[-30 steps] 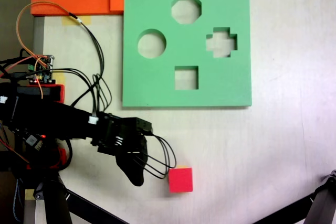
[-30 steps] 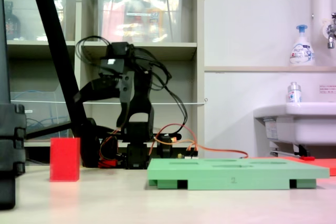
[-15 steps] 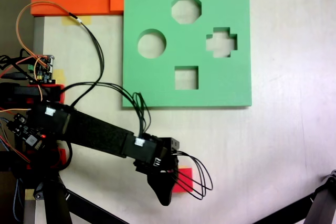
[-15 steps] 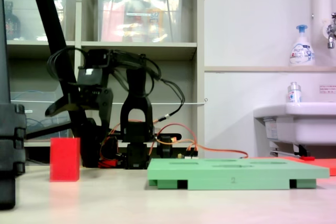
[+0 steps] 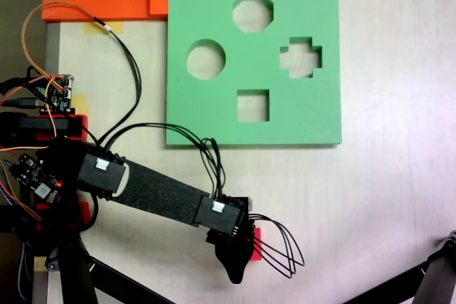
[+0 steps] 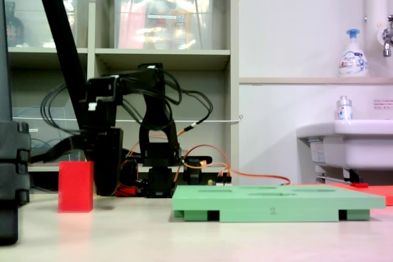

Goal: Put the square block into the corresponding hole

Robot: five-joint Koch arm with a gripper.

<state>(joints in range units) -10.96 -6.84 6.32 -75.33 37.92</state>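
Gripper [image 5: 241,255] sits right over the block [image 5: 254,241], below the board's [image 5: 214,122] lower edge in the top-down fixed view. From that angle its black body covers most of the red; I see just a sliver by the gripper's right side. In the side-on fixed view the gripper [image 6: 105,179] hangs low, close to the block [image 6: 75,186], which stands on the table [image 6: 184,231]. The jaws are wide apart, not clamped on the block.

My read: this is the reach-and-grasp step, and nothing is lifted yet. Next I would want the jaws straddling two opposite faces of the block, closing squarely, then a lift clear of the board's thickness and a carry up to the square hole [image 5: 252,105], which lies near the board's lower edge, above the block. The fit looks close, so the block's faces should be parallel to the hole's sides before lowering.

Count: one red block, one green board, four cut-outs in it — one square, one round [image 5: 206,59], one octagonal [image 5: 252,12], one cross-shaped [image 5: 300,58]. One arm, one gripper.
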